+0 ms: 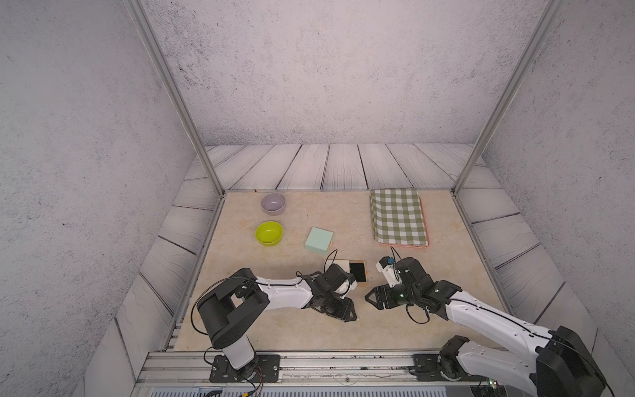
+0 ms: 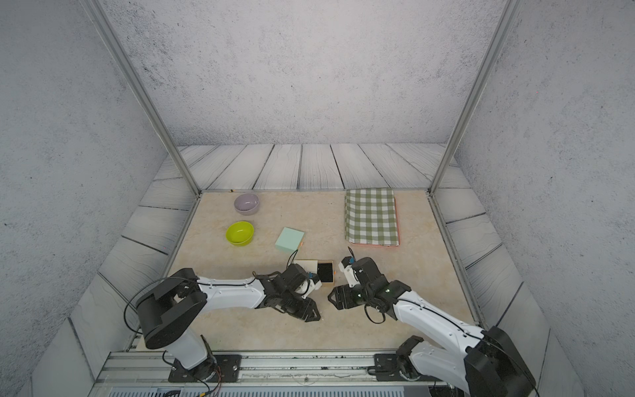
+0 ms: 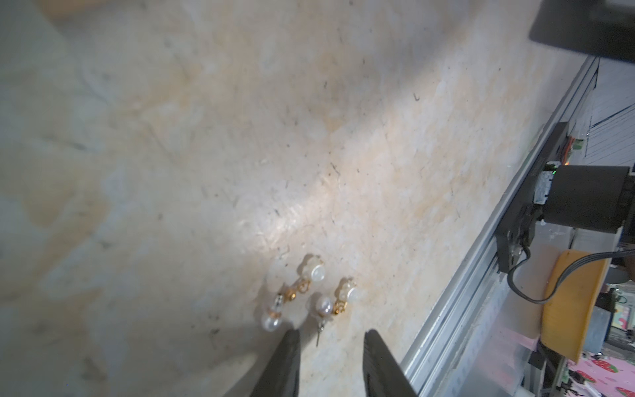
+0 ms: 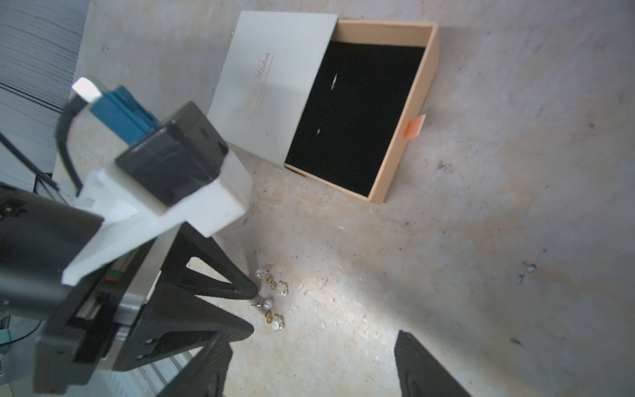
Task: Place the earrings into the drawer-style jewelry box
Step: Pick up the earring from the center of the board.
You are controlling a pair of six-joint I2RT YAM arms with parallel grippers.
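Pearl-and-gold earrings (image 4: 271, 297) lie on the table just beside the open drawer box (image 4: 357, 117). Left gripper (image 3: 331, 343) brackets one post, jaws narrow but gripping nothing; right gripper (image 4: 312, 361) hangs wide. Closing could flick the tiny piece away.

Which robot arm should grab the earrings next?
Probably the left. Its gripper sits right at the earrings, jaws apart around one earring's post. The right gripper is open too, but farther back. Both earrings lie on the table beside the open drawer.
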